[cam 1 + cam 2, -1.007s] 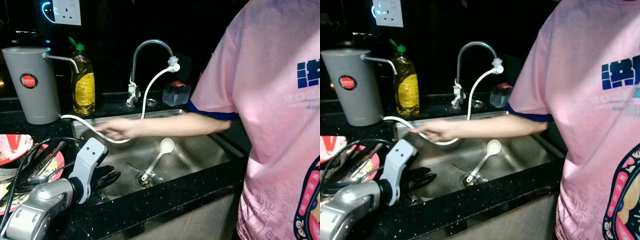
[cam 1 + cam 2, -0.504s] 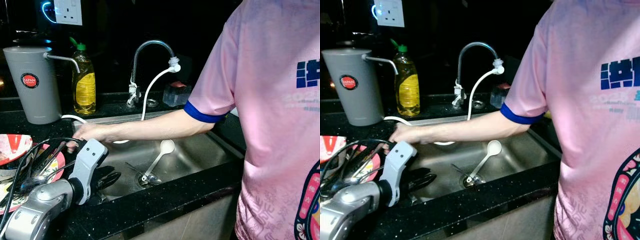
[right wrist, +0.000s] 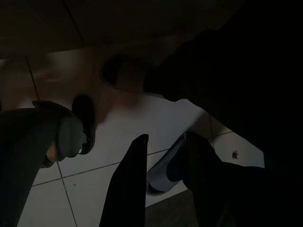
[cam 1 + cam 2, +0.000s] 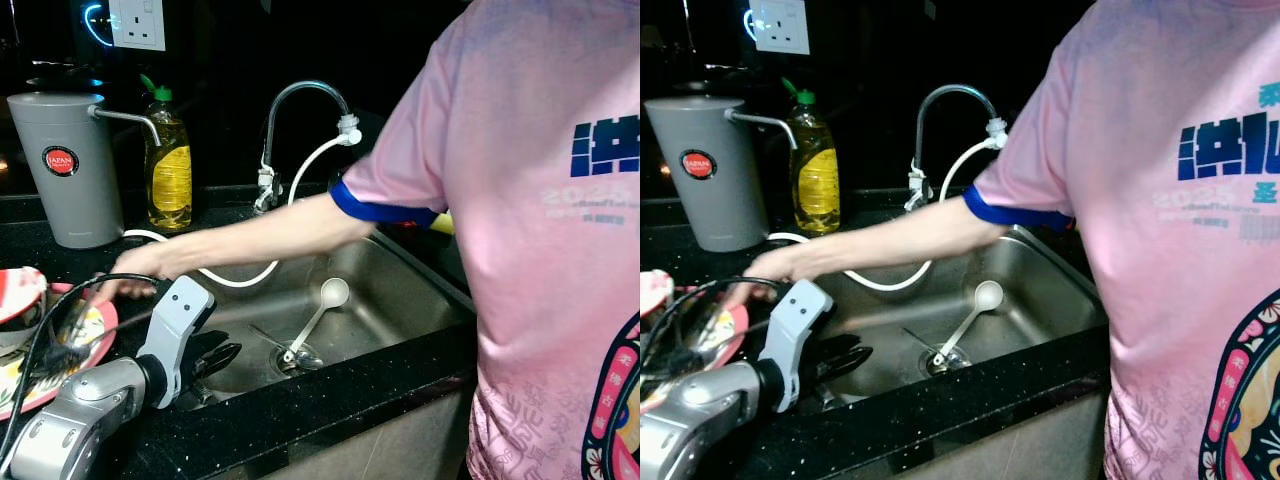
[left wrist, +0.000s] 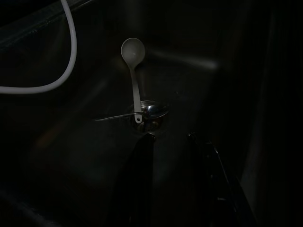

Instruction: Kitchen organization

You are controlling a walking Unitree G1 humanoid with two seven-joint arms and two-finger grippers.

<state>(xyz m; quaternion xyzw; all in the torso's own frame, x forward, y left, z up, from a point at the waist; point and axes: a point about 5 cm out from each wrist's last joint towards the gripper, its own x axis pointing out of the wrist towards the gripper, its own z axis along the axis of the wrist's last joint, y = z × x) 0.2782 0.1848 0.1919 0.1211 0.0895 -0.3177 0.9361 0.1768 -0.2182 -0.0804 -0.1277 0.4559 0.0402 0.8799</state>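
Left gripper (image 4: 222, 357) is held slightly open and empty at the lower left, aimed into the sink (image 4: 400, 300) where the white spoon (image 4: 318, 313) lies, while a person's hand (image 4: 135, 265) is stretched toward the plates (image 4: 70, 340) on the counter (image 4: 330, 395).

From head height the two eye cameras look forward and down over the sink (image 4: 400, 290), sharing the white ladle (image 4: 318, 315) with the close, dark left wrist camera aimed into the basin, while the right wrist camera points down at the tiled floor (image 3: 94, 189).
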